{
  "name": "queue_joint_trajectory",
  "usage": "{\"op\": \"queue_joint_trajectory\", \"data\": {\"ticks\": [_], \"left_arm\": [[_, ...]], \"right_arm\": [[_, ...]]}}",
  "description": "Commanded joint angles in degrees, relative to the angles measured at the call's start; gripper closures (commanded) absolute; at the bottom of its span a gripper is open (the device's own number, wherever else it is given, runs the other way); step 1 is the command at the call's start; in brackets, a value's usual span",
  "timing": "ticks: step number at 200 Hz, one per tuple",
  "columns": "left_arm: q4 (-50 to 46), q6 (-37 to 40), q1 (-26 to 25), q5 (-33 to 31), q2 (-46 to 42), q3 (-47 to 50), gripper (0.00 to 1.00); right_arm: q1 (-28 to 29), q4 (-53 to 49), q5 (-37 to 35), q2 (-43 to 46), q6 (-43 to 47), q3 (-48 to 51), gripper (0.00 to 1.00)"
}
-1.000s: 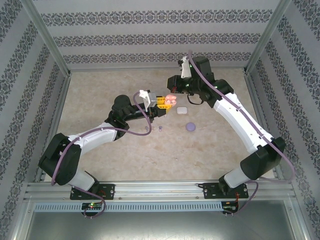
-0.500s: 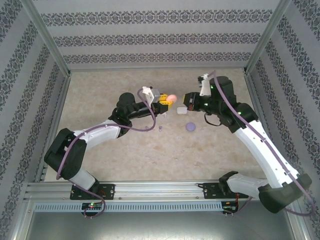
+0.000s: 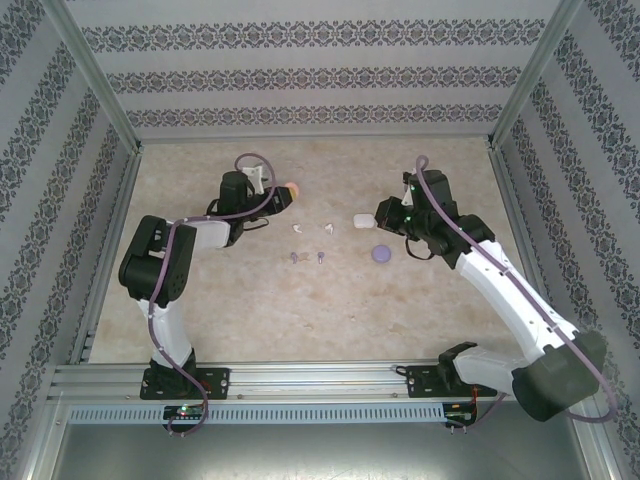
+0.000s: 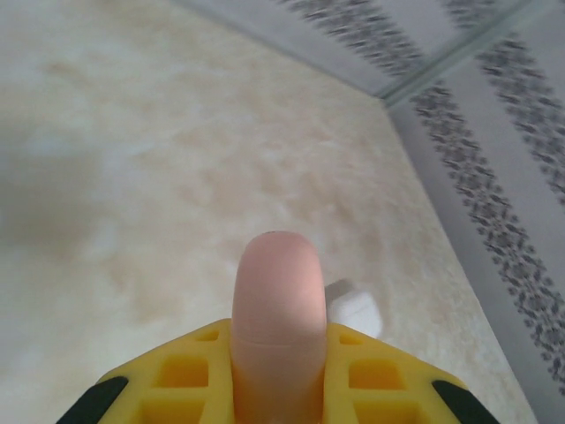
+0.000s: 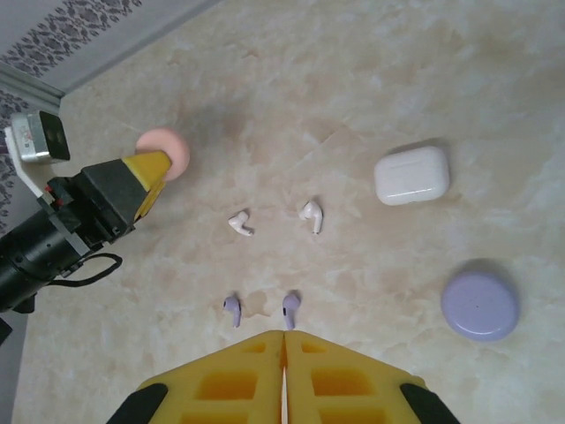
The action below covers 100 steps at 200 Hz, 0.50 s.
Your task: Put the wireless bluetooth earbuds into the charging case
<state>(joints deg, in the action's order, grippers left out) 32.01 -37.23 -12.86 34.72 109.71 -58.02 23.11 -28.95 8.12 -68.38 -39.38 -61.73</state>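
My left gripper (image 3: 283,190) is shut on a closed pink charging case (image 4: 278,309), which stands up between its yellow fingers (image 4: 380,375) above the table's back left. Two white earbuds (image 5: 239,223) (image 5: 312,215) and two purple earbuds (image 5: 232,310) (image 5: 290,306) lie loose on the table. My right gripper (image 5: 284,336) hovers well above the table beside the white case, shut with nothing in it. A closed white case (image 5: 411,174) and a closed round purple case (image 5: 479,305) lie to the right of the earbuds.
The beige marbled tabletop (image 3: 250,300) is fenced by patterned walls and aluminium posts (image 3: 100,90). The left arm's elbow (image 3: 150,265) is folded back on the left side. The white case (image 3: 362,220) sits right beside the right wrist.
The left arm swung back and left, carrying the pink case away from the centre. The right gripper left the pink case and moved right and down to beside the white case.
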Motion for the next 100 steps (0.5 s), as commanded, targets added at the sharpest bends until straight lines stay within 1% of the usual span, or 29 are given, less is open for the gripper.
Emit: {"op": "queue_joint_trajectory", "data": {"ticks": [1,19,39,62,73,92,100], "left_arm": [[-9.3,-4.4,1.1,-1.4,-0.9,-1.0,1.00],[-14.4,-4.9,2.4,-3.3,-0.7,-0.7,1.00],[-16.6,-5.6,3.6,-3.7,-0.5,0.4,1.00],[-19.3,-5.3,4.5,-5.5,-0.6,1.6,1.00],[-20.0,-5.6,5.0,-6.2,-0.6,2.3,1.00],[-20.7,-6.0,5.5,-7.0,-0.7,3.1,0.94],[-21.3,-6.1,5.6,-7.3,-0.6,3.3,0.90]], "right_arm": [[1.5,2.7,-2.0,-1.3,-0.8,0.6,0.89],[2.0,3.0,-2.7,-2.6,-0.7,0.4,0.88],[2.3,3.2,-3.1,-4.1,-0.5,-0.2,0.87],[2.5,2.9,-4.1,-5.6,-0.1,-0.9,0.83],[2.6,2.7,-4.5,-6.3,0.1,-1.2,0.79],[2.6,2.5,-5.2,-7.0,0.3,-1.1,0.70],[2.5,2.3,-5.3,-7.2,0.4,-1.1,0.66]]}}
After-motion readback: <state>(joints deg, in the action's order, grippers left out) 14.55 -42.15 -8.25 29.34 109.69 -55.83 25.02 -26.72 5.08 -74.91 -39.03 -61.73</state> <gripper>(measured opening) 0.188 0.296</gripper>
